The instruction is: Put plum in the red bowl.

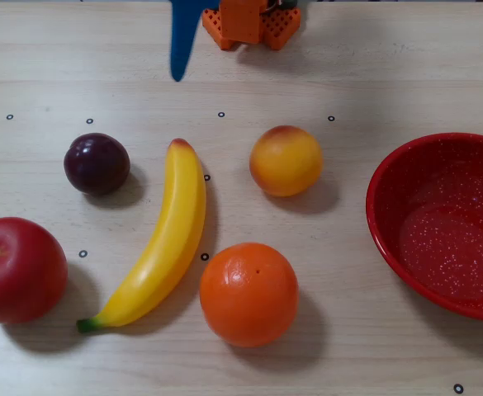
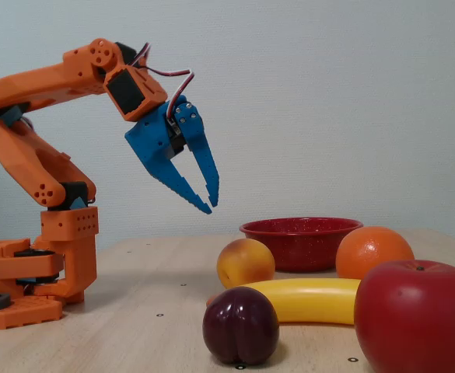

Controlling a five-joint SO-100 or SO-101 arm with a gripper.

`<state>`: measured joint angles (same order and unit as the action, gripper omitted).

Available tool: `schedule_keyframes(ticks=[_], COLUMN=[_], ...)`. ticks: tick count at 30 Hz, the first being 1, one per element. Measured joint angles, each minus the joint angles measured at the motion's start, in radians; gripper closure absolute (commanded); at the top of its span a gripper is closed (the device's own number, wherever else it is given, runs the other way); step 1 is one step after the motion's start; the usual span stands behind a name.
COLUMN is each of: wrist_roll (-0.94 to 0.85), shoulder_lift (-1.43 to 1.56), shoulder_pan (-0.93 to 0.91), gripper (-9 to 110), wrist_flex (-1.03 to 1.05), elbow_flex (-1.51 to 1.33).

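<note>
Plum (image 1: pixel 97 163) resting on the table (image 1: pixel 348 82), at about nine o'clock in the overhead view, free of any grip; banana (image 1: pixel 160 239) just beside it toward three o'clock, apple (image 1: pixel 16 269) near toward seven o'clock; bowl (image 1: pixel 390 239) well apart at the three o'clock edge, empty as far as shown.

Gripper (image 2: pixel 208 207) raised above the table in the fixed view, jaws parted a little, holding nothing; in the overhead view only a blue finger (image 1: pixel 179 41) showing at twelve o'clock.

Likely to go wrong: glossy round plum slipping or rolling out from between closing fingers; possibly nudged into the banana or apple by an off-centre descent; possibly knocked against the peach (image 1: pixel 286 160) or orange (image 1: pixel 248 293), both lying between plum and bowl, on a low carry; possibly dropped short of the rim on an early release.

Count: one plum; one bowl; one banana; one apple; one peach; one orange; one gripper.
</note>
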<state>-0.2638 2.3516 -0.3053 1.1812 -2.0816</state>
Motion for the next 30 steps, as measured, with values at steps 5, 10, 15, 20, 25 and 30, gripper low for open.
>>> schedule_keyframes(ticks=[5,10,15,20,25,30], wrist_roll=[0.000,0.000,0.000,-0.005,-0.005,0.000], shoulder_lift=[-0.123,-0.253,-0.379,-0.459,-0.534,-0.598], shoulder_pan=[-0.063,-0.135,-0.199,-0.245,-0.258,-0.299], gripper=[102,102,102,102,94,89], wrist_flex=[0.023,0.054,0.092,0.098,0.156,0.204], elbow_flex=[0.144,0.255,0.350,0.393,0.459,0.514])
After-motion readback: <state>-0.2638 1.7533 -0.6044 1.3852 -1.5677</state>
